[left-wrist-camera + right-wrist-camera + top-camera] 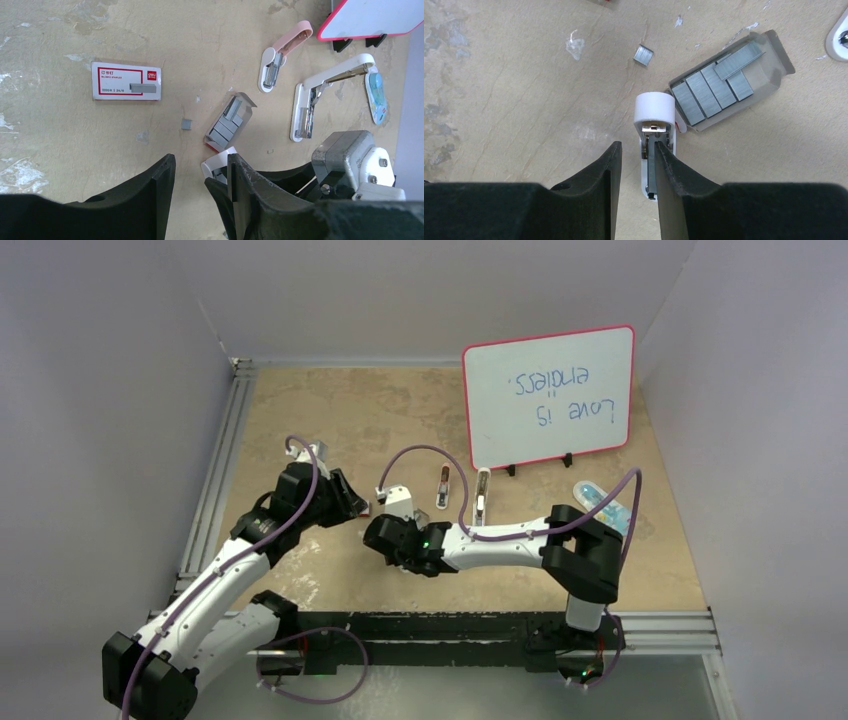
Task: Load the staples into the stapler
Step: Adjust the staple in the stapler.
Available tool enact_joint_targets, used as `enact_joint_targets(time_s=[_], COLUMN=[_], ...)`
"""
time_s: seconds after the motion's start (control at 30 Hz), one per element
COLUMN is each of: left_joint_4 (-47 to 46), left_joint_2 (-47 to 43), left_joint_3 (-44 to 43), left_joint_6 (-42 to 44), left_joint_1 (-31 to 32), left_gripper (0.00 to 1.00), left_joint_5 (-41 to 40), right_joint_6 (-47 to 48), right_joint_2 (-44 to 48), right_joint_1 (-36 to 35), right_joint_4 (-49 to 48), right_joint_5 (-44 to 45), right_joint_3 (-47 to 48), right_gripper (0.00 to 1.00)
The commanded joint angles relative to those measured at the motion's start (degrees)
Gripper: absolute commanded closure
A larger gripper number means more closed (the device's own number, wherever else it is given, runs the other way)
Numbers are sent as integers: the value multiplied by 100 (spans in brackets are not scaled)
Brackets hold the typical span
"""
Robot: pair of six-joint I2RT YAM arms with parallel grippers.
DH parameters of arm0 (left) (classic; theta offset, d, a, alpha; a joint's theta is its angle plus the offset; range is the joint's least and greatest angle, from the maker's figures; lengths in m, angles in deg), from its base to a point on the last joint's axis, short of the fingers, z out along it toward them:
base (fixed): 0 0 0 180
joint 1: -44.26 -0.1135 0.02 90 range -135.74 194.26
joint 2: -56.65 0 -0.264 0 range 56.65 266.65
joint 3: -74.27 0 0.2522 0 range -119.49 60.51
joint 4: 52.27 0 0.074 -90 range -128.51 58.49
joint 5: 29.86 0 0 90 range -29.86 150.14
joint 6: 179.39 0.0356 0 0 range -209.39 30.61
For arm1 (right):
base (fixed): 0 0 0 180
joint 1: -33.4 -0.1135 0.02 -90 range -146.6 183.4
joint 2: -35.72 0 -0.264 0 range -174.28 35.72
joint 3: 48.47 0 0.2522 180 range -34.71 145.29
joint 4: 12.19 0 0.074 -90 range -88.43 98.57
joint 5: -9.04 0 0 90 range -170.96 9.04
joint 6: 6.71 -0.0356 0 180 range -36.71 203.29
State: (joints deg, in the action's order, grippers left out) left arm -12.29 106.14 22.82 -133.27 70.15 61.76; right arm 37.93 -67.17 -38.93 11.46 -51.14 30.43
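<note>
A small white stapler (654, 116) lies open on the table, its metal channel (652, 165) facing up. My right gripper (638, 150) is open over its rear part. The channel runs along the inner face of the right finger, and a gap is left to the other finger. The staples (716, 85) are grey strips in a grey tray just right of the stapler's head. My left gripper (200, 160) is open with nothing between its fingers, just left of the stapler (218, 164). From above, only the right gripper is at the stapler (398, 502).
A red-and-white staple box sleeve (126, 81) lies to the left and a loose staple piece (186, 124) beside the tray (229, 122). A pink mini stapler (282, 55), a larger white stapler (320, 95), a blue item (377, 97) and a whiteboard (548, 395) stand beyond.
</note>
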Motion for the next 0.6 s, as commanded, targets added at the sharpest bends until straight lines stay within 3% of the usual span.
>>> enact_joint_targets(time_s=[0.0,0.57], left_joint_4=[-143,-123], left_joint_2=[-14,-27], left_joint_3=[-54,-54], left_joint_6=[72,72], left_joint_1=[-4,1], left_gripper=[57,58], left_joint_5=[-57,-71], right_joint_6=[-8,-139], right_joint_2=[3,226], right_joint_1=[9,10], right_joint_4=[-68,129], right_joint_5=[-103,-267], right_joint_3=[-97,-235], right_gripper=[67,70])
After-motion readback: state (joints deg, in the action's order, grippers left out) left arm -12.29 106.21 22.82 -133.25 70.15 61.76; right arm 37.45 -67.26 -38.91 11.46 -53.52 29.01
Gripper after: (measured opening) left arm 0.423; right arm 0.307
